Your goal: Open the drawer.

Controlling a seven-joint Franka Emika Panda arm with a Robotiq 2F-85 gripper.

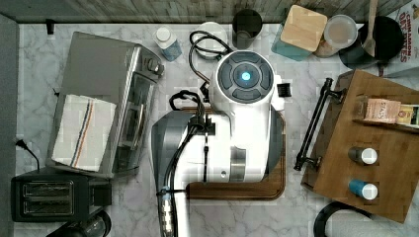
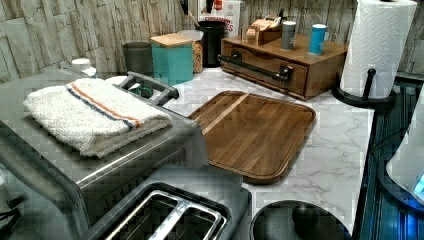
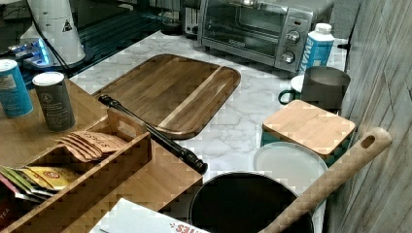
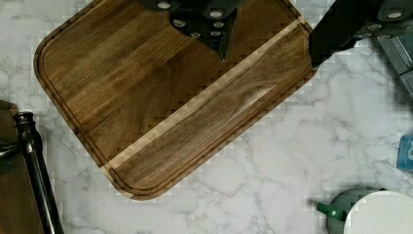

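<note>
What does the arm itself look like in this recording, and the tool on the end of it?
The arm is glossy white with grey joint sections. Its top carries a round dark-grey button pad with a glowing blue light at the centre. Black cables loop along it, bound near the base. In the wrist view, the tool has black fingers with silver screws.

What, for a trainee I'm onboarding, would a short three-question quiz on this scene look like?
1. True or false: the drawer is closed.
2. What lies on the toaster oven? A) a folded towel B) a mug C) a paper roll
3. Fill in: the open tool hangs above the ___.

Key: 1 true; 2 A; 3 cutting board.
</note>
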